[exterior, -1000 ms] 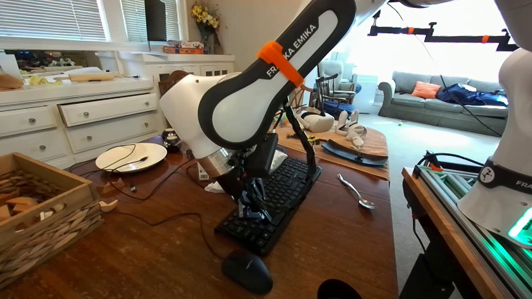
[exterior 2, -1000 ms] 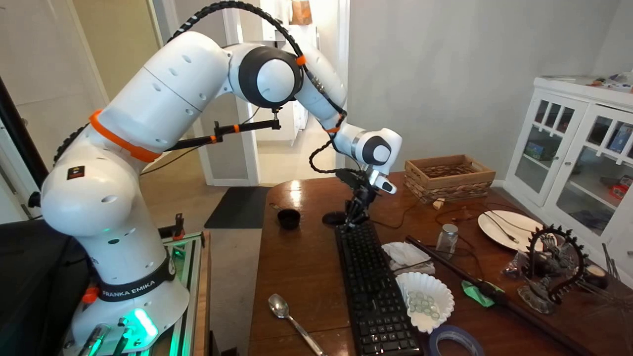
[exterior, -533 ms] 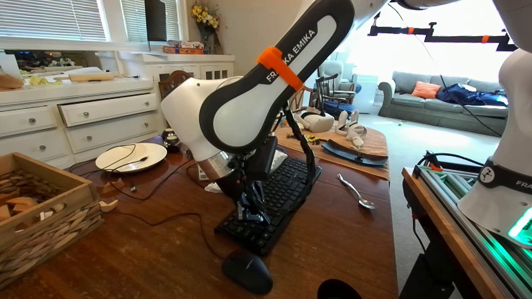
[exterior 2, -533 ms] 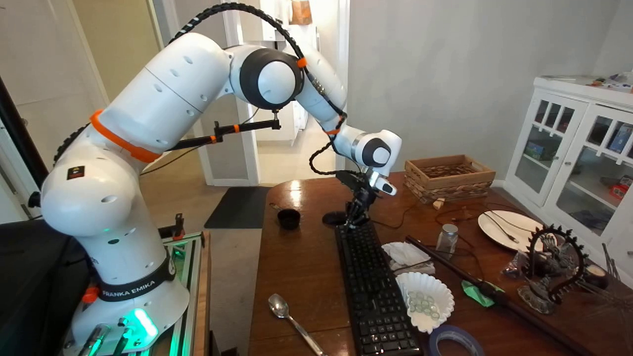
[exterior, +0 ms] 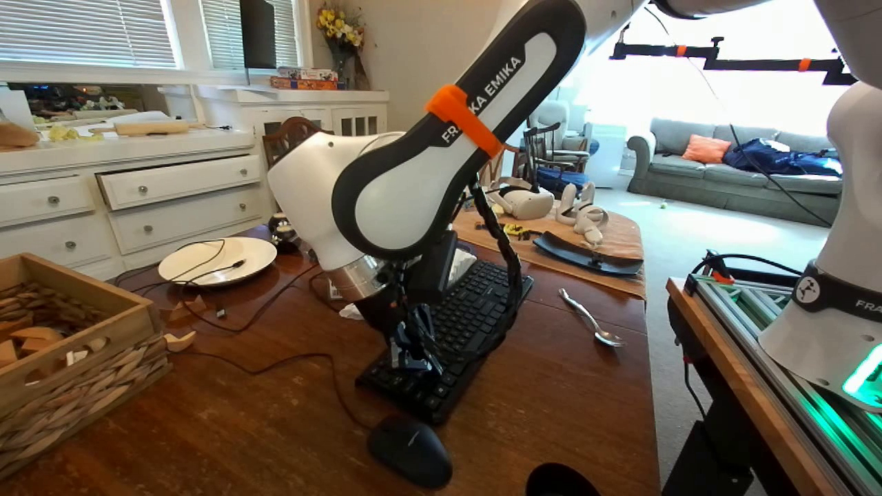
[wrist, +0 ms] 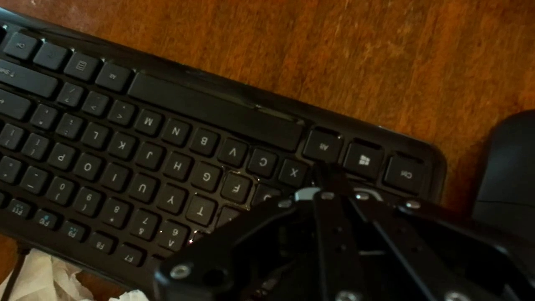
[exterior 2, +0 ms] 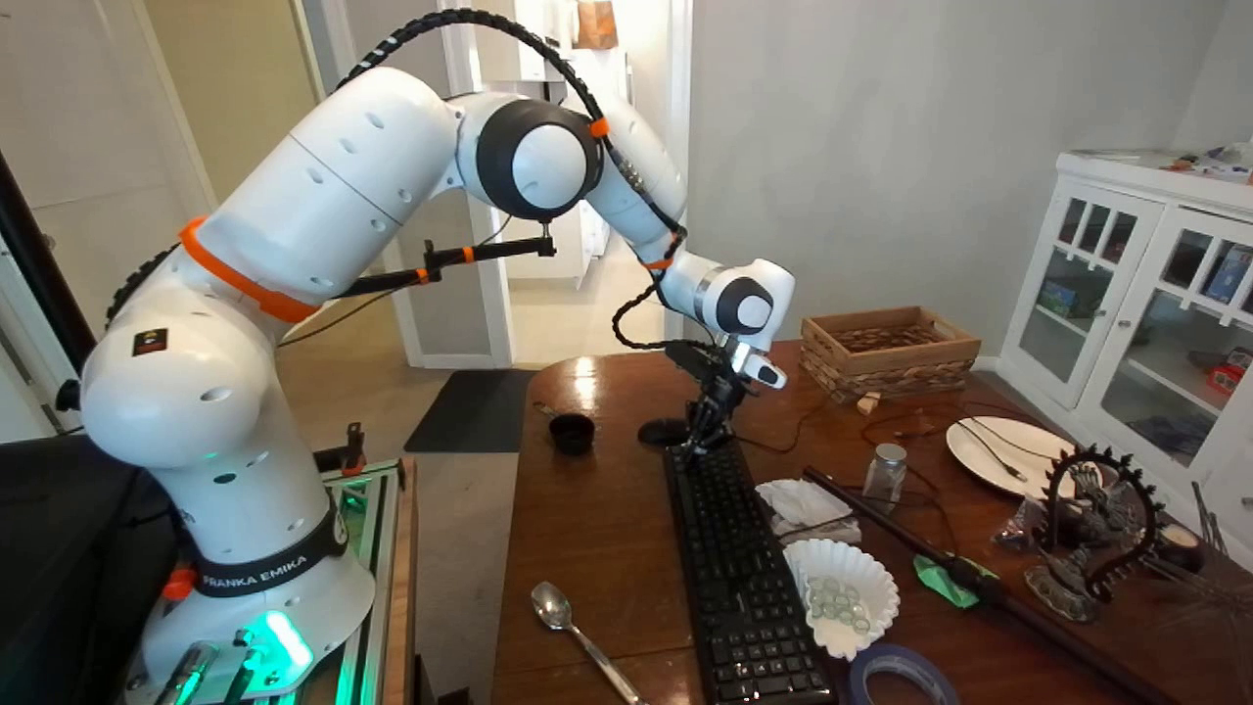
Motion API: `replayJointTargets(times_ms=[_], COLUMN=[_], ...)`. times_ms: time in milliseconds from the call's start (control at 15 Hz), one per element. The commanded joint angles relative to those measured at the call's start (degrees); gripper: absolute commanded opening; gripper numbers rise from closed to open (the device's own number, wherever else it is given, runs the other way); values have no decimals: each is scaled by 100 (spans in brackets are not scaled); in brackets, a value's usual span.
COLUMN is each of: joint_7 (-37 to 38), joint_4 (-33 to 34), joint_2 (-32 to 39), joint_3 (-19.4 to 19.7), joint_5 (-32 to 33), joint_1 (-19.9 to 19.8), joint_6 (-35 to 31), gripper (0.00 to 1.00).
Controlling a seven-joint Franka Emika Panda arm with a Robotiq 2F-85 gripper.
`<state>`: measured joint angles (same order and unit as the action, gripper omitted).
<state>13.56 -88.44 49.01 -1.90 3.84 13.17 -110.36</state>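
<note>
Wrist view: the end effector (wrist: 328, 171) is narrow, its fingers brought together, and stands over the black keyboard (wrist: 175, 167) beside the X and Alt keys (wrist: 294, 172); whether the tips touch them cannot be determined. A dark mouse (wrist: 505, 175) lies to the right, near but apart from the keyboard, and crumpled white paper (wrist: 42, 274) shows at the left. In an exterior view, the keyboard rests on the brown wooden bench (exterior: 275, 406), the end effector above its near end; the mouse sits just in front of that end. A metal spoon (exterior: 590, 318) lies to the right, a woven basket (exterior: 76, 413) holding wood pieces (exterior: 38, 334) stands at the left, and a white plate (exterior: 256, 253) with a cable (exterior: 238, 264) across it lies farther back. In an exterior view, the end effector is over the keyboard's far end; a black cup (exterior 2: 572, 433) stands to the left, and a fluted white dish (exterior 2: 871, 568) of clear glass pieces (exterior 2: 834, 602) and a roll of blue tape (exterior 2: 893, 658) lie at near right.
</note>
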Motion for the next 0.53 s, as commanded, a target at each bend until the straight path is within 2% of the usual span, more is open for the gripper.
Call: replayJointTargets(times_ms=[0,200,467], joint_7=[-100,-102,99], joint_4=[82,88,-220], joint_2=[140,144,-341], joint_3=[-6,-18,-28], joint_5=[63,27,11], joint_1=[3,-4,91], joint_6=[-142,-83,107], gripper=[0,0,0])
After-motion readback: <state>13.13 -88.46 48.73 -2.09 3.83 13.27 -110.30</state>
